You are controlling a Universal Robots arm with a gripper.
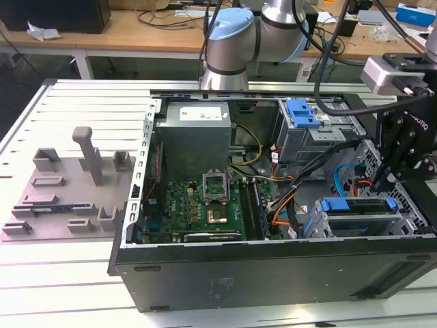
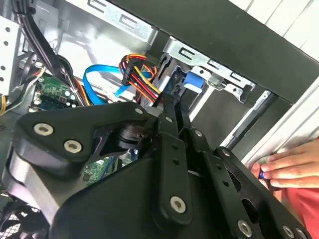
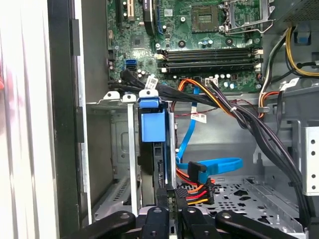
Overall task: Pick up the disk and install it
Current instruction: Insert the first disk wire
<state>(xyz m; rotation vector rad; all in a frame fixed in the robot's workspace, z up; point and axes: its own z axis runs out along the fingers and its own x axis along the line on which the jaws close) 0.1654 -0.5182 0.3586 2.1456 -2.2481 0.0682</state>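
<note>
Gripper (image 3: 173, 193), jaws closed on the disk's thin edge, sits at the near end of the disk (image 3: 155, 149). The disk stands edge-on between the rails of the drive cage (image 3: 130, 149) inside the computer case (image 1: 273, 273). Step in hand, by judgement: seating the disk. Any further push calls for travel straight along the rails.

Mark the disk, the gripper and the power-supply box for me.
the disk (image 3: 152, 125), first wrist view, on its blue bracket's front face.
the gripper (image 3: 171, 201), first wrist view, at its tip.
the power-supply box (image 1: 194, 143), exterior view, on its grey side.
</note>
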